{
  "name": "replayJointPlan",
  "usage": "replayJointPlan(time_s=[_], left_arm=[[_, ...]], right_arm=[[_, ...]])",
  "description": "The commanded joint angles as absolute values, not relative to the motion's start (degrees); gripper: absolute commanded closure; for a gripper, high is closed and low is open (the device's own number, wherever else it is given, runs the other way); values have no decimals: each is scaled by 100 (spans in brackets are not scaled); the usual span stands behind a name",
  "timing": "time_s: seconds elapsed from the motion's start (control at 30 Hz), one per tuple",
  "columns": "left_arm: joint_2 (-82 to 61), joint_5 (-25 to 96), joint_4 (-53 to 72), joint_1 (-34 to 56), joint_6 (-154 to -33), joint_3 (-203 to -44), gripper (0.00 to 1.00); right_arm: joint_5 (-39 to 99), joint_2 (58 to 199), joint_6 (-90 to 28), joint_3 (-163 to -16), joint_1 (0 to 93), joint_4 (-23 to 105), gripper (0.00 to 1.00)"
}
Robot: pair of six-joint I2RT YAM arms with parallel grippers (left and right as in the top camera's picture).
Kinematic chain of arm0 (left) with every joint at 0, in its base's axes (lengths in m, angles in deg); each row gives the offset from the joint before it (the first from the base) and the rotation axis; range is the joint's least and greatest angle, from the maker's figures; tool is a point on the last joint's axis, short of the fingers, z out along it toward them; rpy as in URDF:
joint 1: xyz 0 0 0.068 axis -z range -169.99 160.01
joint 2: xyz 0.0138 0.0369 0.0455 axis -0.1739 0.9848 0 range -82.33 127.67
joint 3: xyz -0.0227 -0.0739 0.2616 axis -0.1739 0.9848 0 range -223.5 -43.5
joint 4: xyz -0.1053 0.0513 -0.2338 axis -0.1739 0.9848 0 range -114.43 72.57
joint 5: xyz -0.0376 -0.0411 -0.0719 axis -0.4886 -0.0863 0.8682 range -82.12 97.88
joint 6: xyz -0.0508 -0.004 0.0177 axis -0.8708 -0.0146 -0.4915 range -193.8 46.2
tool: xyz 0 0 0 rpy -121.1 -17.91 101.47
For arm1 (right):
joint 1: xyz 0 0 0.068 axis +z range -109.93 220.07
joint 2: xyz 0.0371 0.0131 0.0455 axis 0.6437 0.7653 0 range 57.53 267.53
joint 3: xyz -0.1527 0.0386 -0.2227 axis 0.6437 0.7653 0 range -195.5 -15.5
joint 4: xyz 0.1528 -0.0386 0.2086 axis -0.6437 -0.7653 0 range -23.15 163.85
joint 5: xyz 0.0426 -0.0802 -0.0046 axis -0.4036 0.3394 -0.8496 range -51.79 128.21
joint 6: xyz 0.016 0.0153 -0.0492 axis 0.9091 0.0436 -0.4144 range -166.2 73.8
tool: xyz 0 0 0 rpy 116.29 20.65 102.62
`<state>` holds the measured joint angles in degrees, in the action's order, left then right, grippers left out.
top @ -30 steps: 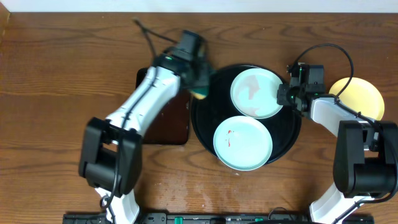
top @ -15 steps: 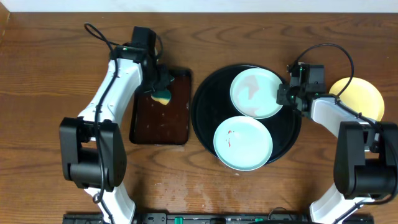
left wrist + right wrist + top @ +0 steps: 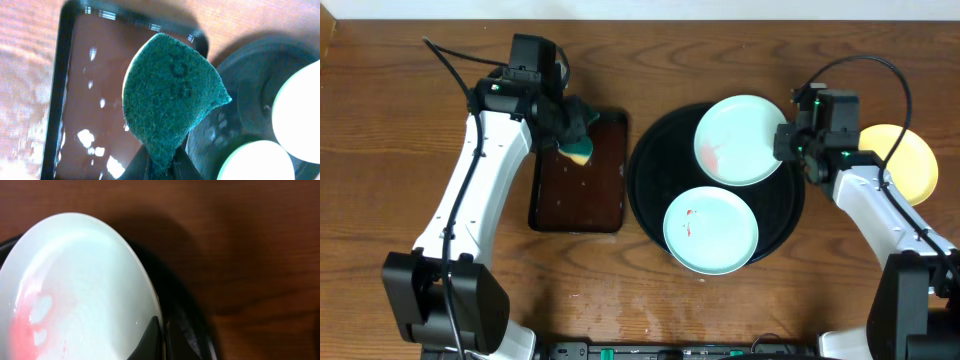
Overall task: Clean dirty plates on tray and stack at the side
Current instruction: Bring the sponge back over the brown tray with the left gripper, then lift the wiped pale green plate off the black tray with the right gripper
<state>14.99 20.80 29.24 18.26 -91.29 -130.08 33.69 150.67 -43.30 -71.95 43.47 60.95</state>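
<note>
The round black tray (image 3: 650,210) holds a mint-white plate (image 3: 711,230) with a small red smear at its front. My right gripper (image 3: 787,145) is shut on the right rim of a second mint-white plate (image 3: 740,140) with a pink smear, lifted and tilted above the tray's back; it fills the left half of the right wrist view (image 3: 75,290). The pale yellow plate (image 3: 905,160) lies on the bare wood at the right. My left gripper (image 3: 565,130) is shut on a green and yellow sponge (image 3: 580,150) above the brown tray; the sponge's green face shows in the left wrist view (image 3: 170,100).
A rectangular dark brown tray (image 3: 580,200) with wet glints lies left of the black tray and shows in the left wrist view (image 3: 95,100). Both arms' cables loop over the back of the table. Wood-grain tabletop surrounds the trays.
My left arm swung left from the black tray to above the brown tray with the sponge. My right gripper has lifted the back plate, which now sits higher and tilted.
</note>
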Motion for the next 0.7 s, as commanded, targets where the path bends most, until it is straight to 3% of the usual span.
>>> replayJointPlan(time_s=[0.0, 0.27, 0.67], left_arm=[[1503, 2111, 3125, 1822, -9009, -12987, 93], [1503, 2111, 3169, 1822, -8924, -12987, 93], [1503, 2024, 3164, 1822, -8922, -12984, 92]], right_arm=[[3903, 14958, -4584, -7680, 4725, 5824, 99], [5723, 14958, -5218, -8642, 5861, 5196, 99], [9736, 15006, -6396, -8703, 7691, 5863, 99]])
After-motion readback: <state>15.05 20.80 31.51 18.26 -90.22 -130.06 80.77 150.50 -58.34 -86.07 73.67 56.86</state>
